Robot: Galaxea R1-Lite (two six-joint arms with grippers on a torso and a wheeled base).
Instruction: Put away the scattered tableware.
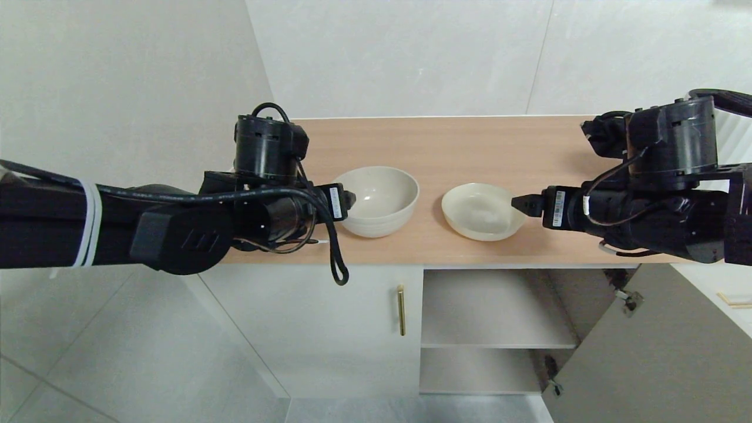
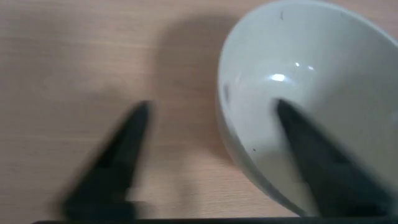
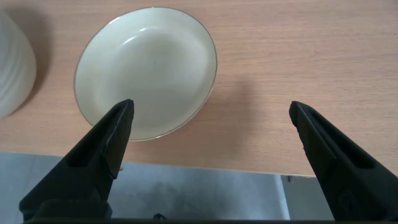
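The bowl (image 1: pixel 380 200) is set on the counter (image 1: pixel 470 141), left of the dish (image 1: pixel 483 210); its rim is straddled by the spread left gripper (image 2: pixel 211 106). The right gripper (image 3: pixel 210 104) is held open beside the dish.

We find two pieces of tableware side by side on the desk (image 1: pixel 470 141), both toward its front edge. The deep bowl (image 1: pixel 382 200) is on the left and the shallow dish (image 1: pixel 482 211) on the right, near each other but apart. The left jaws straddle the bowl's left rim, one finger inside and one outside over the desk. The right jaws sit at the dish's right edge, one finger over its rim and the other over bare desk. Below the desk, the cabinet has a closed door (image 1: pixel 329 317) on the left. On the right is an open compartment with a shelf (image 1: pixel 493 338) inside, and its open door (image 1: pixel 646 352) is swung out to the right.
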